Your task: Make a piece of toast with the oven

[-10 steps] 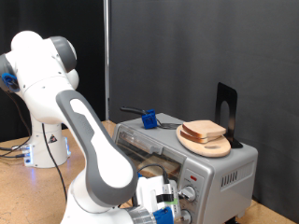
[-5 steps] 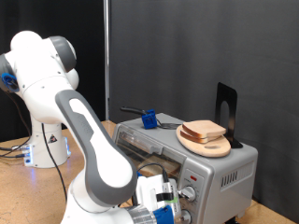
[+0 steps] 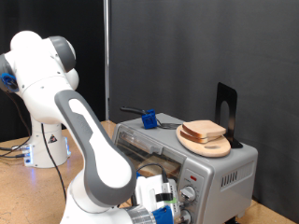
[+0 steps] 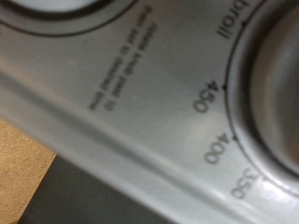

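Dark curtain backdrop, wooden table (image 3: 14, 149), and the white arm (image 3: 89, 140) is folded way down from its base at the exterior view's left, with the gripper (image 3: 166, 207) low at the bottom edge, right up against the oven (image 3: 210, 173) front by its two knobs (image 3: 193, 194). One oven, and one round wooden board (image 3: 206, 140) on its roof carrying bread slices (image 3: 204, 130), count unclear. Can't tell if the fingers are spread or clenched; the wrist view only shows a dial (image 4: 276, 89) with 350, 400, 450, broil.

Exterior view faces the oven (image 3: 187, 154); wrist view hugs its dial panel (image 4: 121, 103).
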`<control>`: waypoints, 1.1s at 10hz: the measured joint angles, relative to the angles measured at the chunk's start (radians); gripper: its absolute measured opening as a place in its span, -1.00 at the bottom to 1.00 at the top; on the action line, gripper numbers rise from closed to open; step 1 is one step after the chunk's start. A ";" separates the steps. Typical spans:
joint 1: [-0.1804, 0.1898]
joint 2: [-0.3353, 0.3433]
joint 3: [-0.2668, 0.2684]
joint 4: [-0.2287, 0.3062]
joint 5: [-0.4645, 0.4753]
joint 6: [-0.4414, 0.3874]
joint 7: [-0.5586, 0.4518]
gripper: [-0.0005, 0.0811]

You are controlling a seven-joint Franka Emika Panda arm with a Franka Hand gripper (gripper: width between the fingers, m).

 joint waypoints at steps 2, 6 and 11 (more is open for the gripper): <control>0.001 0.002 -0.001 0.000 0.000 0.015 0.000 -0.89; -0.004 0.007 0.004 -0.001 0.014 0.012 -0.124 -0.98; -0.024 0.047 0.024 0.026 0.025 -0.033 -0.339 -0.99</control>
